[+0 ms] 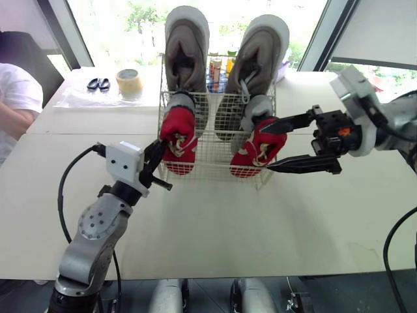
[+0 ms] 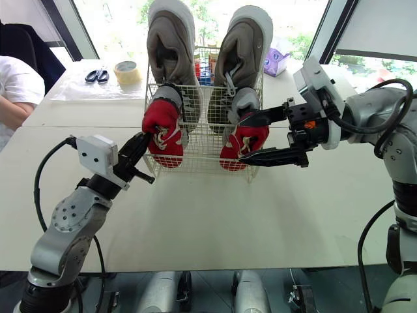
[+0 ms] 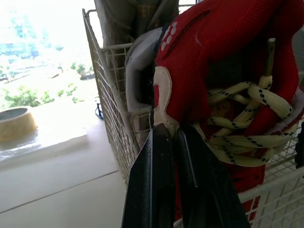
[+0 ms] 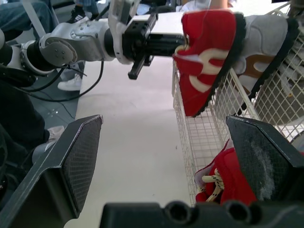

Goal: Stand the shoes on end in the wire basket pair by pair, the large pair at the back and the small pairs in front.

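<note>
A tape roll (image 1: 129, 80) and black scissors (image 1: 98, 83) lie side by side at the white table's (image 1: 260, 222) far left, drink cans (image 1: 215, 68) stand far centre, a purple packet (image 2: 277, 62) sits far right, and a person's white sleeve (image 1: 16, 91) shows at left.

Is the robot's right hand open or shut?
Open. The right gripper has its two black fingers wide apart, one above and one below the right red shoe at the wire basket front.

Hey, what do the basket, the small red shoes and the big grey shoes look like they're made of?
Basket: thin metal wire, pale coated finish, open grid. Red shoes: matte woven fabric, likely, with corded cream laces. Grey shoes: suede-like matte uppers, pale rubbery soles, probably.
</note>
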You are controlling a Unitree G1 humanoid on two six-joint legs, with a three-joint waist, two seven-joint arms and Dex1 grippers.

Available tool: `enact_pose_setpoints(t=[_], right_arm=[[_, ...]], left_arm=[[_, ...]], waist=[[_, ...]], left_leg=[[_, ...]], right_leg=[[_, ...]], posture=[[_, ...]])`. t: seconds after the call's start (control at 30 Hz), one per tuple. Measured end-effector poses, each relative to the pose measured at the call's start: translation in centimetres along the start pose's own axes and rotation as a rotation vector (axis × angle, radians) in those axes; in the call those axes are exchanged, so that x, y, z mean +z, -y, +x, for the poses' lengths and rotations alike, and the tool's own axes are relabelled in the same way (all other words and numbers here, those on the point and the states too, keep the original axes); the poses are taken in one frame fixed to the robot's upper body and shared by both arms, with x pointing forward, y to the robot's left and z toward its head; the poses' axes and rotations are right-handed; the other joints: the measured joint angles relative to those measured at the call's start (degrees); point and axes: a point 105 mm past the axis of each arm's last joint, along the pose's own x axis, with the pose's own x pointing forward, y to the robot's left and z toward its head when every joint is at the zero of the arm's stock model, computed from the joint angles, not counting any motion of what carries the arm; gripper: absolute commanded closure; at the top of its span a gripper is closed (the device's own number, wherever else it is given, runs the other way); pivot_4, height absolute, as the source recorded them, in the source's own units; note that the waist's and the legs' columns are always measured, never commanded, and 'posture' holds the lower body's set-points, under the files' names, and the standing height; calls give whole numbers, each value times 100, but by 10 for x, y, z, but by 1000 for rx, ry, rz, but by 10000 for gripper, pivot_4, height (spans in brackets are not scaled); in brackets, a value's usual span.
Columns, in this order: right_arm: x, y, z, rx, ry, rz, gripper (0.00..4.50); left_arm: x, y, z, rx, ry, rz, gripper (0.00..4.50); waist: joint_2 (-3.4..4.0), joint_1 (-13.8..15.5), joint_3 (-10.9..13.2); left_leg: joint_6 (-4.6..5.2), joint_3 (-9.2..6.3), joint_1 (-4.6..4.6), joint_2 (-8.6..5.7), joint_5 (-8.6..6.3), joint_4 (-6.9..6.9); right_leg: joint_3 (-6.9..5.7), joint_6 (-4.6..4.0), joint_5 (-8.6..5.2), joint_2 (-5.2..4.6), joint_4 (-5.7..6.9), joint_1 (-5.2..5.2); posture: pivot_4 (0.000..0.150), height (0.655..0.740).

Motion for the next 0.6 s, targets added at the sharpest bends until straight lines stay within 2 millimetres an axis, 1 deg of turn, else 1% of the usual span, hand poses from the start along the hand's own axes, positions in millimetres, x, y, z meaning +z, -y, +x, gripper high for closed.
enact_pose_setpoints(t=[0.03, 0.2, 0.33, 0.4, 0.43, 0.53, 0.57, 0.6], right_arm=[[0, 0, -1, -5, 5, 0, 0], [-8, -3, 1, 1, 0, 20, 0], [-10, -8, 2, 7, 7, 24, 0], [-12, -9, 1, 1, 12, 40, 0], [-12, -10, 1, 1, 15, 44, 0], [-14, -13, -1, -19, 31, 67, 0], [-12, -13, -2, -33, 53, 79, 0], [-6, -12, -3, -48, 104, 83, 0]], left_arm=[[-2, 0, -2, -9, -16, -20, 34632], [-5, -3, -18, -28, -81, -163, 10373], [-11, -3, -40, -82, -165, -312, 10373], [-9, -6, -48, -103, -190, -380, 10373], [-7, -7, -50, -110, -193, -397, 10373], [-3, -11, -65, -175, -263, -432, 10373], [-4, -18, -69, -198, -305, -427, 10373], [-4, -33, -70, -191, -332, -418, 10373]], waist=[[0, 0, 0], [1, -1, 1], [1, -6, 1], [1, 3, 1], [1, 5, 1], [5, -2, 0], [5, 2, 1], [6, 4, 1]], left_leg=[[0, 0, 0, 1, 0, 0], [1, -1, 0, 4, 0, 0], [0, -5, 0, 11, 0, 0], [0, -7, 0, 10, 0, 1], [1, -8, 1, 9, -1, 1], [0, -9, 2, 8, -1, 0], [0, -11, 1, 6, -1, 0], [0, -11, 1, 2, -1, 0]], right_leg=[[0, 0, 0, 0, 0, 0], [0, 0, 0, -2, 0, 0], [0, -1, -1, -1, 0, 1], [0, -2, -1, -2, 0, 3], [0, -3, -1, -3, 0, 4], [-1, -5, -3, -3, -3, 4], [-4, -10, -5, 0, -2, 2], [-7, -23, -8, 6, 0, -3]], posture=[[1500, 6675], [1500, 6675], [1500, 6675], [1500, 6675], [1500, 6675], [1500, 6675], [1500, 6675], [1500, 6675]])
